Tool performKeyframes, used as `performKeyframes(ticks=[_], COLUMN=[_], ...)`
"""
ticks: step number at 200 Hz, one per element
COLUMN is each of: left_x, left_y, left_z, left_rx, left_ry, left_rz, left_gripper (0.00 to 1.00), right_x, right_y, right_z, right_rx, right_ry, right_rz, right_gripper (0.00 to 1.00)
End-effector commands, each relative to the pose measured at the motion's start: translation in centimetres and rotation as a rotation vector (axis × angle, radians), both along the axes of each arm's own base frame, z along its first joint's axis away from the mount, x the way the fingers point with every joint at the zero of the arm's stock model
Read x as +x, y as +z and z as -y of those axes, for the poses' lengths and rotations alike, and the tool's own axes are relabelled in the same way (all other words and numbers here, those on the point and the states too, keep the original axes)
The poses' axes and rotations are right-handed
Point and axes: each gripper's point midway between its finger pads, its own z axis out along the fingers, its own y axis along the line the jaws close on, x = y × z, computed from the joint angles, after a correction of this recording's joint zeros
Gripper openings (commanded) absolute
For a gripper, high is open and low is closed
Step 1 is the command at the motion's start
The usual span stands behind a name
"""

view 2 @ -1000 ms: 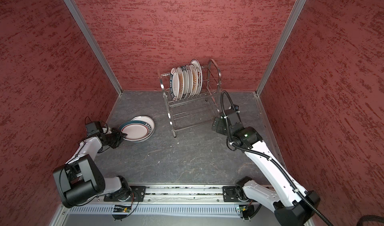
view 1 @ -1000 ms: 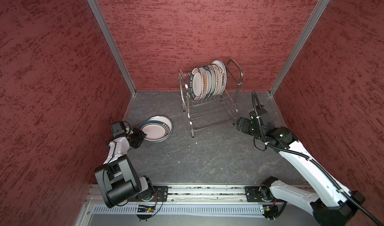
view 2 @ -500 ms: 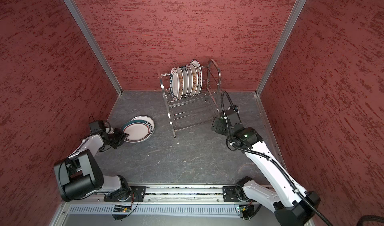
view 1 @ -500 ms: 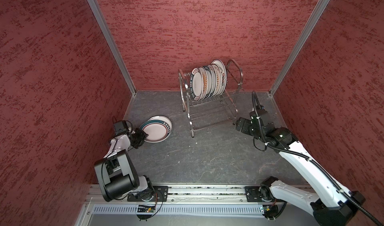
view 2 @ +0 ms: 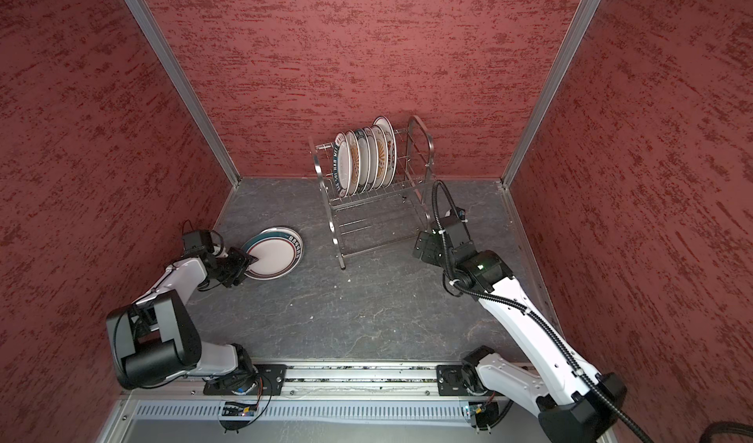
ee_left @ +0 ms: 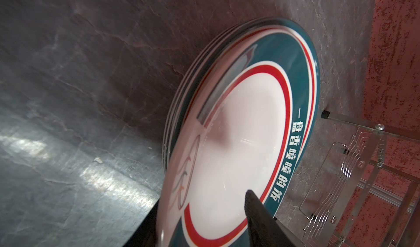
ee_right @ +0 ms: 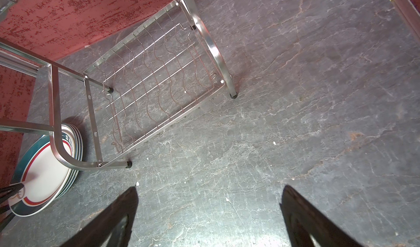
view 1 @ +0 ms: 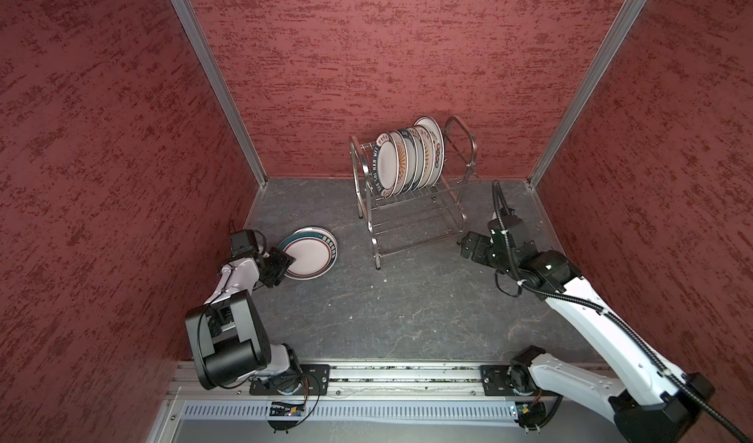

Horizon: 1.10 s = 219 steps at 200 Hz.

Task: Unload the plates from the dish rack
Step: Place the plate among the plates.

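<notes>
Several racked plates [view 1: 409,160] in both top views, stacked rims [ee_left: 181,93] from left wrist

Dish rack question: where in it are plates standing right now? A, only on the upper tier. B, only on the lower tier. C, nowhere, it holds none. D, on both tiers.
A: the plates stand on edge in a row on the upper tier of the dish rack, while its lower tier shows only bare wire.
</notes>
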Motion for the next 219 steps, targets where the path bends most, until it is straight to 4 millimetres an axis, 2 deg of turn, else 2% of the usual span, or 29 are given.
performKeyframes(ticks=[1,33,102,153,180,200,219], left_x=[0.4,0.5,0.7,1.4,0.8,-0.1,-1.0], left_y=[0.5,0.7,1.1,2.1,2.6,3.2,4.0], left_z=[-0.3,-0.3,0.1,-0.1,-0.1,-0.2,-0.2], left_rx=[0.035,0.058,0.107,0.113,0.118,0.133,0.140], left_ry=[-0.006,-0.010,-0.031,-0.031,-0.035,-0.026,-0.016], left_rz=[-0.004,-0.014,-0.014,0.011,-0.001,-0.001,0.012], left_gripper=[0.55,0.59,0.76,0.80,0.85,0.93,0.99], right_x=[0.2,0.2,0.2,0.0,0.0,0.1,0.5], right_y=[0.2,0.1,-0.2,-0.3,-0.4,-0.1,1.3], right_z=[-0.1,-0.2,-0.5,-0.4,-0.5,-0.4,0.0], right_rx=[0.017,0.020,0.025,0.027,0.031,0.014,-0.024], right_ry=[0.006,0.008,0.020,0.024,0.025,0.031,0.037], right_rz=[0.016,0.016,0.012,0.011,0.013,0.020,0.050], right_gripper=[0.99,0.99,0.99,0.99,0.99,0.99,0.99])
